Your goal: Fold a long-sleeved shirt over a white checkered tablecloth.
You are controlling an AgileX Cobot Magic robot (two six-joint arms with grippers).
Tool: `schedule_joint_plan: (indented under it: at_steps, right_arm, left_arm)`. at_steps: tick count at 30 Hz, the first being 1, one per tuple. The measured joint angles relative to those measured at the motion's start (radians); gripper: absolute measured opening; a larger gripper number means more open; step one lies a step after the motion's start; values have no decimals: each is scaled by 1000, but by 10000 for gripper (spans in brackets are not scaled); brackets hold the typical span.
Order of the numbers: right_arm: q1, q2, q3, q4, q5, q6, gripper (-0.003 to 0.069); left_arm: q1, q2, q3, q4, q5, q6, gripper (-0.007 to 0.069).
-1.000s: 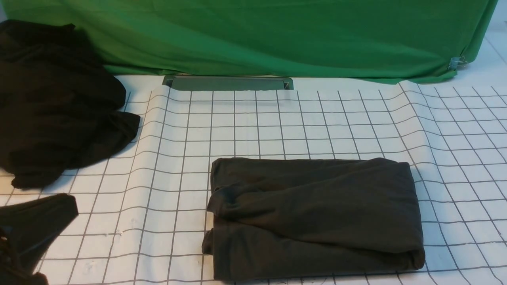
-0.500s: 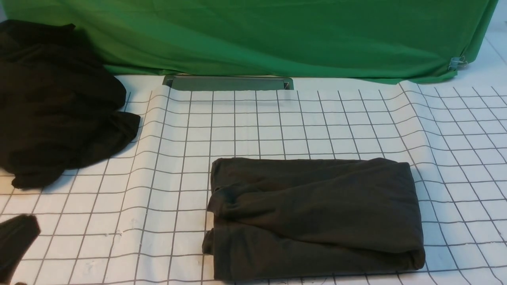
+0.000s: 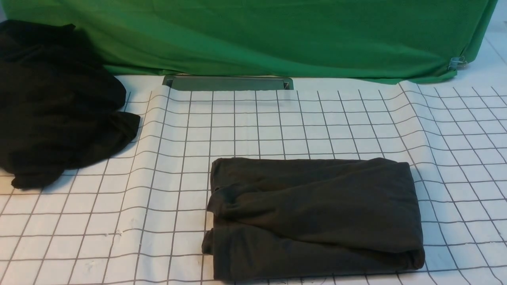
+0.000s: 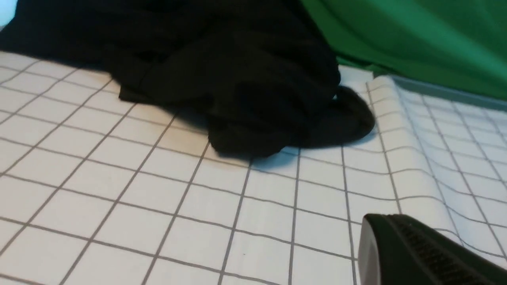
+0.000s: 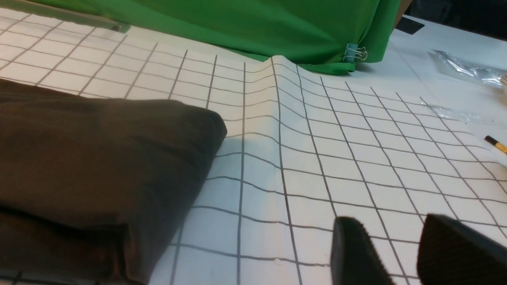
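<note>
Long-sleeved shirt (image 3: 315, 217): dark charcoal jersey, folded into a compact rectangular bundle, lying in the lower centre-right of the front view on the white checkered tablecloth (image 3: 277, 122); logo and neck label not visible. Fold condition: layers stacked, one rounded roll along the near edge, left end slightly uneven with a small tab of cloth protruding. Black heap of cloth (image 3: 55, 103): unfolded, upper left of the front view, well apart from the shirt. Green cloth (image 3: 277, 35): backdrop across the top, fastened by a binder clip (image 5: 354, 53). Left gripper (image 4: 420, 253): shut, nothing held; only one dark ribbed finger shows at the lower right of its wrist view, above bare tablecloth. Right gripper (image 5: 400, 253): jaws partly apart, empty, just beside the shirt's right end. Neither arm appears in the front view. Status, as judged: folding looks complete or nearly so. Risks: a gripper returning low could snag the loose left tab or the rolled edge and pull the layers open; dragging the wrinkled tablecloth would shift the bundle.
</note>
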Motion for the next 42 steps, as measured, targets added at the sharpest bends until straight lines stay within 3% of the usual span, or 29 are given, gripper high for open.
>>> schedule_joint_plan:
  at_steps: [11, 42]
  right_arm:
    - [0, 0, 0, 0, 0, 0, 242]
    - [0, 0, 0, 0, 0, 0, 242]
  left_arm:
    - [-124, 0, 0, 6, 1, 27, 3]
    - [-126, -1, 0, 7, 0, 30, 3]
